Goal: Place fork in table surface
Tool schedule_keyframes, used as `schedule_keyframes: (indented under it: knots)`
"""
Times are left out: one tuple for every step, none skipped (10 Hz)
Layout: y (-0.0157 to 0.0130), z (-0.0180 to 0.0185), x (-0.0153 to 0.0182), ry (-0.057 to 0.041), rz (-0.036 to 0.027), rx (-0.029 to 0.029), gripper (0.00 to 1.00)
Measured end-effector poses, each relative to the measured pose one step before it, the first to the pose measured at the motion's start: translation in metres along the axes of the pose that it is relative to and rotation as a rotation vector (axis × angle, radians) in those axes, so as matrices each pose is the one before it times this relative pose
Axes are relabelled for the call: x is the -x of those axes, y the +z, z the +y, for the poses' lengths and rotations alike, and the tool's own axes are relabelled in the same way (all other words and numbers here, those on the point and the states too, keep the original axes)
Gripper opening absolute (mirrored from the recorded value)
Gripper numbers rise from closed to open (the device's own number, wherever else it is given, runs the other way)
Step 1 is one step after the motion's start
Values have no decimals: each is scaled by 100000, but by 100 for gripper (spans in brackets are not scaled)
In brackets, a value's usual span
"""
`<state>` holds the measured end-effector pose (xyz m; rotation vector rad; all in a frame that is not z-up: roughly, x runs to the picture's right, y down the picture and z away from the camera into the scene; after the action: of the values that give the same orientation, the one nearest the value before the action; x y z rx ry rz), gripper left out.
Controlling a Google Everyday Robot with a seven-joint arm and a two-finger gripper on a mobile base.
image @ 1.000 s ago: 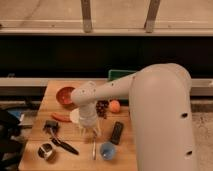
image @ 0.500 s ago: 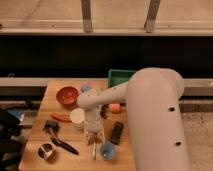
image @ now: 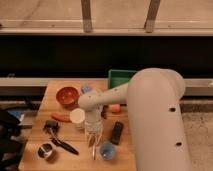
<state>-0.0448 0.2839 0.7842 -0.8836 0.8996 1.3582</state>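
Gripper hangs over table surface, its grip unreadable; fork sits just below its tip, long axis running near-to-far, tine end indiscernible.

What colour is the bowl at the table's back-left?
The bowl is reddish-orange, camera view; the gripper is low over the fork.

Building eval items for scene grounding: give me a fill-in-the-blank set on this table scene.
1. The bowl left of the gripper is ___.
2. The gripper hangs over the fork, just left of the ___ cup.
3. The remote right of the fork is ___.
4. The bin at the table surface's far edge is ___.
Missing: red, blue, black, green.
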Motion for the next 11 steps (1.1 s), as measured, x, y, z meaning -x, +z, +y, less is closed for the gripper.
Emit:
schedule_keyframes:
  knots:
    - [3, -18, 0, -37, 44, -103, 3]
    - [5, -20, -6, -8, 35, -81, 0]
    - [17, -62, 0, 100, 54, -83, 0]
    - [16, -72, 10, 121, 28, -78, 0]
    - [-167, -88, 54, 56, -594, -233, 0]
    - [-627, -154, 318, 184, -2413, -280, 0]
    - [-1205, 76, 166, 138, -2893, 179, 0]
    - [-2221, 26, 231, 121, -4366, 172, 0]
    - [-1663, -113, 242, 110, -3059, -165, 0]
    - [-2417, -257, 635, 309, -4816, -292, 0]
    - [-1717, -418, 913, 616, -3965, -514, 0]
